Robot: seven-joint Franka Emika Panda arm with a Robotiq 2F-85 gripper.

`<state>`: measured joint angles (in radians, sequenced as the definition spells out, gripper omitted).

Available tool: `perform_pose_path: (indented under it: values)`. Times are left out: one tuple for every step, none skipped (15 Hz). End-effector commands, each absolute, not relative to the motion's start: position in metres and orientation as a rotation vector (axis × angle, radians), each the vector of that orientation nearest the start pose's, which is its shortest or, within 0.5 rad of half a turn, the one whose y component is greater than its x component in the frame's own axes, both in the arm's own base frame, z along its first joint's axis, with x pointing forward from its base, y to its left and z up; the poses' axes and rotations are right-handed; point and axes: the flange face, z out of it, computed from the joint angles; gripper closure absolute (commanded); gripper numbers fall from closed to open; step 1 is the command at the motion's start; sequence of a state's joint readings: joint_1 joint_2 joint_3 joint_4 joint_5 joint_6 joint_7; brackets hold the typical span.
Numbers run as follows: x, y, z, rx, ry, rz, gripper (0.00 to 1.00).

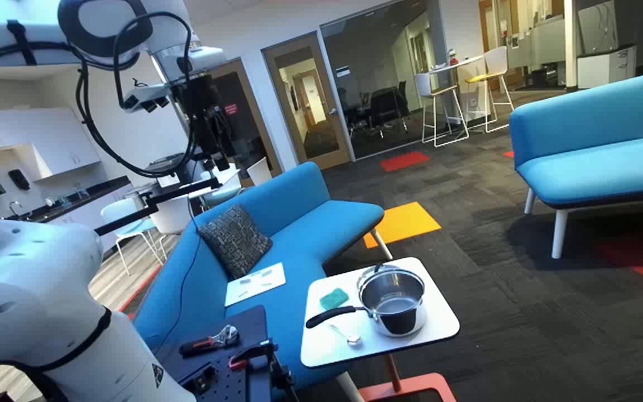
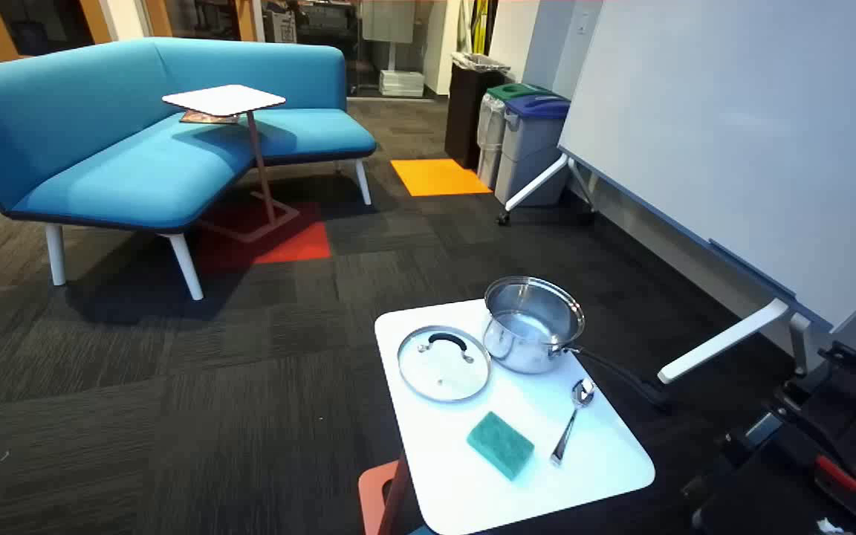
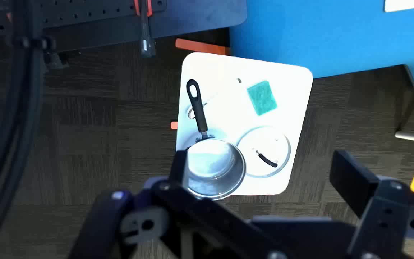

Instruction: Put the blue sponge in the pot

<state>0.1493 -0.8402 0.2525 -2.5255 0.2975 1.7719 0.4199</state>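
The blue sponge is a teal block lying flat on a small white table; it also shows in an exterior view and in the wrist view. The pot is shiny metal with a long black handle, upright and uncovered on the same table; it shows in an exterior view and in the wrist view. Its inside looks empty. My gripper is open with nothing between its fingers. It is high above the table, apart from the sponge and pot, as an exterior view shows.
A glass lid lies beside the pot. A spoon lies between the sponge and the pot's handle side. A blue couch borders the table. A dark mount with a clamp and a wrench stands near the robot base.
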Motion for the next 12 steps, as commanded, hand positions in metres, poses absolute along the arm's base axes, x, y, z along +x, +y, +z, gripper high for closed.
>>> perform_pose_path:
  values:
    - [0.276, 0.159, 0.535, -3.008, 0.214, -0.045, 0.00]
    - [0.276, 0.159, 0.535, -3.008, 0.214, -0.045, 0.00]
    - [0.276, 0.159, 0.535, -3.008, 0.214, -0.045, 0.00]
    - [0.276, 0.159, 0.535, -3.008, 0.214, -0.045, 0.00]
    - [0.276, 0.159, 0.535, -3.008, 0.214, -0.045, 0.00]
    - [0.276, 0.159, 0.535, -3.008, 0.214, -0.045, 0.00]
    - [0.282, 0.164, 0.529, -3.014, 0.193, -0.019, 0.00]
    - [0.289, 0.173, 0.518, -3.018, 0.169, -0.009, 0.00]
    - [0.294, 0.182, 0.509, -3.038, 0.146, -0.017, 0.00]
    - [0.303, 0.194, 0.494, -3.054, 0.110, -0.026, 0.00]
    - [0.310, 0.205, 0.480, -3.068, 0.080, -0.039, 0.00]
    - [0.319, 0.220, 0.461, -3.074, 0.039, -0.046, 0.00]
